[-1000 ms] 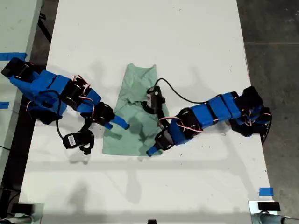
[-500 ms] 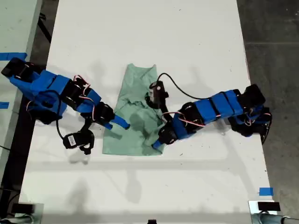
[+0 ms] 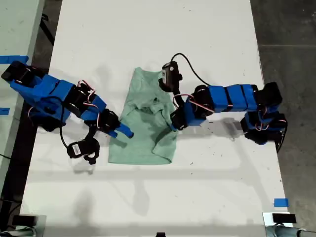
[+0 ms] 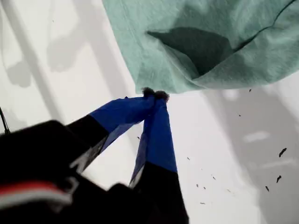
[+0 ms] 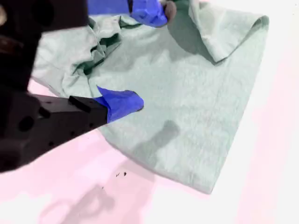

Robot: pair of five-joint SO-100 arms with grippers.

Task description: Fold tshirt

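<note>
No text, label, brand, number or sign can be read anywhere in these views; the white label that shows on the left arm's black part is too small to make out.

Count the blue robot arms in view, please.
2. One arm reaches in from the exterior view's left, the other arm from its right; both end at the tshirt. None seems hidden.

Blue-taped tips of my first gripper point(image 4: 154, 95) pressed together, pinching a folded edge of the tshirt point(image 4: 205, 42). Pale mint cloth spread beyond the tips, lifted into a shadowed hollow just past the pinch. White table point(image 4: 224, 154) beneath and beside the jaws, with a few dark specks near them.
</note>
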